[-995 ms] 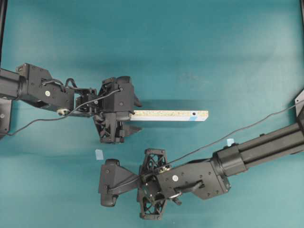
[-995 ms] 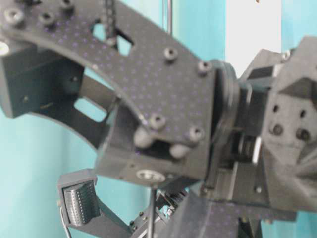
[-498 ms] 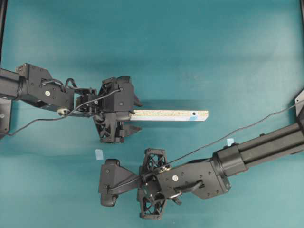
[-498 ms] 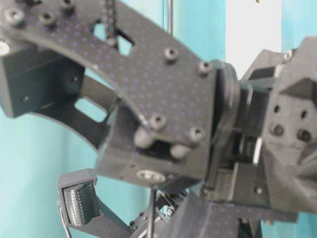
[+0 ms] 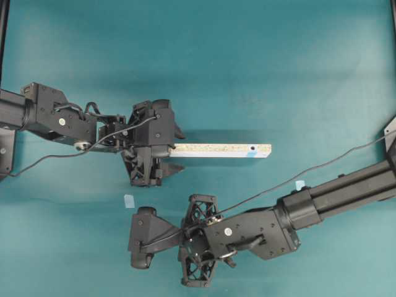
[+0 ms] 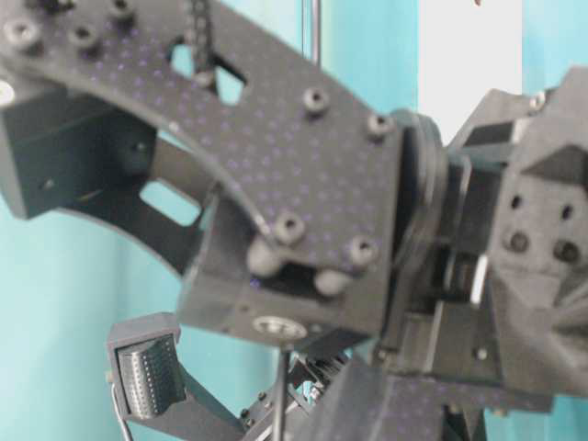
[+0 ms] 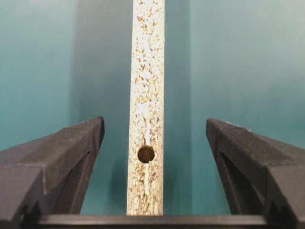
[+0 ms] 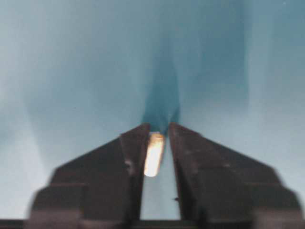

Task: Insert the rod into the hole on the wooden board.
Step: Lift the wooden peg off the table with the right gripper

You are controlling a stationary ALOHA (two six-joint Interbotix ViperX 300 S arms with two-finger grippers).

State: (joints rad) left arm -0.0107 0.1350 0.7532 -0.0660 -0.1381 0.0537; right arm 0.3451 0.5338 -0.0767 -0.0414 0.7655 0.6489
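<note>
The right pincer [image 8: 157, 138] is clenched on the rod [image 8: 154, 154] above the counter [image 5: 260, 62]. The left pincer [image 7: 155, 143] stands wide apart, straddling the wooden board [image 7: 147, 95] without touching it.

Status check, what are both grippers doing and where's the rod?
Left gripper open, straddling the wooden board. Right gripper shut on the rod, away from the board. Marked hole unobstructed.

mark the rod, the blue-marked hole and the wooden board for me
rod [image 8: 153, 154]: right wrist view, mid-length of the peg between the jaws.
blue-marked hole [image 5: 253, 148]: overhead view, dark centre of the hole near the board's right end.
wooden board [image 5: 213, 150]: overhead view, speckled top face, mid-length.
</note>
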